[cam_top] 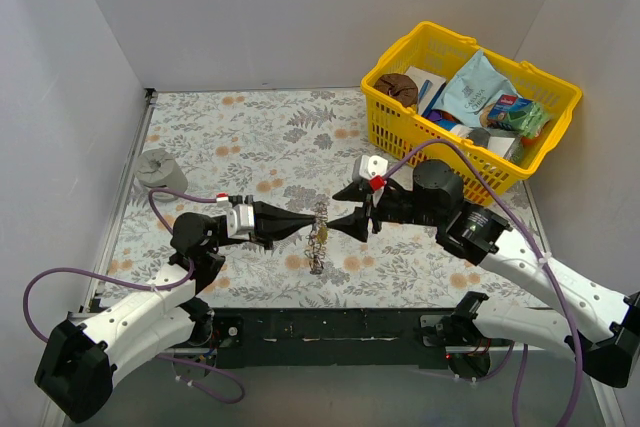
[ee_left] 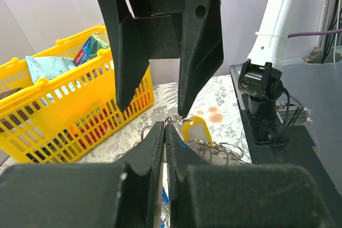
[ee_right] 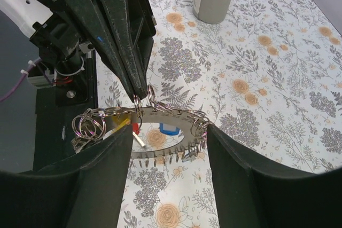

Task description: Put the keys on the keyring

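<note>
The keyring (ee_right: 160, 115) is a silver loop carrying several small split rings. It hangs in the air between my two grippers (cam_top: 318, 232). My left gripper (cam_top: 298, 223) is shut, pinching a small ring at the loop's top edge (ee_left: 164, 126). It also shows in the right wrist view (ee_right: 136, 95). My right gripper (ee_right: 166, 132) is open, its fingers standing wide on either side of the loop. Yellow (ee_right: 120, 124), red (ee_right: 135, 127) and blue (ee_right: 169, 129) key heads hang by the loop. The yellow head (ee_left: 193, 131) shows past my left fingertips.
A yellow basket (cam_top: 390, 122) full of packets stands at the back right and also shows in the left wrist view (ee_left: 64, 116). A grey round cylinder (cam_top: 160, 167) stands at the left edge of the floral mat (cam_top: 260, 137).
</note>
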`<state>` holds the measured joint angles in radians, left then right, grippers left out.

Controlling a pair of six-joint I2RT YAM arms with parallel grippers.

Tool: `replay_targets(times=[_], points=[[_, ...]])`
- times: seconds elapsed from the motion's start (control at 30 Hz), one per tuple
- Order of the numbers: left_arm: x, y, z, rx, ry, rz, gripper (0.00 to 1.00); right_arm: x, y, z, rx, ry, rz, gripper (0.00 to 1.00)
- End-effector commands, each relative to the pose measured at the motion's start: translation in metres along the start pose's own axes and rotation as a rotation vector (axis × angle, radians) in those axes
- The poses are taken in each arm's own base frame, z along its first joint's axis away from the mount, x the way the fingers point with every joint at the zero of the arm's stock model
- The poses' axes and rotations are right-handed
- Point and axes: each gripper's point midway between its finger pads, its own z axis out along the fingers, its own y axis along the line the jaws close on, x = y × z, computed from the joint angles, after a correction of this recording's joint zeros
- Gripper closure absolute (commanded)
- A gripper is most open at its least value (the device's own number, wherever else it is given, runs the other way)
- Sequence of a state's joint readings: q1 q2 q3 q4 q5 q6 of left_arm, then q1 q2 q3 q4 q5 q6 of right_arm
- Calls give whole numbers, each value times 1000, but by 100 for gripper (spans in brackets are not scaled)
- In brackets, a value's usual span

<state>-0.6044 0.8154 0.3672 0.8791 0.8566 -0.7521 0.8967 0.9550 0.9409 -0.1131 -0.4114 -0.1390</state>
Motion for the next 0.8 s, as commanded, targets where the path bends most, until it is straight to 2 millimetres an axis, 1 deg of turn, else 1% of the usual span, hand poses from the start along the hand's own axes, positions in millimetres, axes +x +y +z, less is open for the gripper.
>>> replay_targets(times=[0.0,0.13,0.5,0.53,0.77], points=[[-18,0,3,16,-40,52,100,-12,0,1,-17,-55,-47,37],[-18,-2,4,26,-38,55,100,-9,2,3,-37,-47,-43,44],[-16,-1,3,24,-32,52,100,-13,16,4,-120,-62,-42,48],[-17,-2,3,26,-34,54,100,-11,20,4,-144,-58,-37,50],[-19,-2,3,28,-36,60,100,0,23,11,-176,-29,-5,56]])
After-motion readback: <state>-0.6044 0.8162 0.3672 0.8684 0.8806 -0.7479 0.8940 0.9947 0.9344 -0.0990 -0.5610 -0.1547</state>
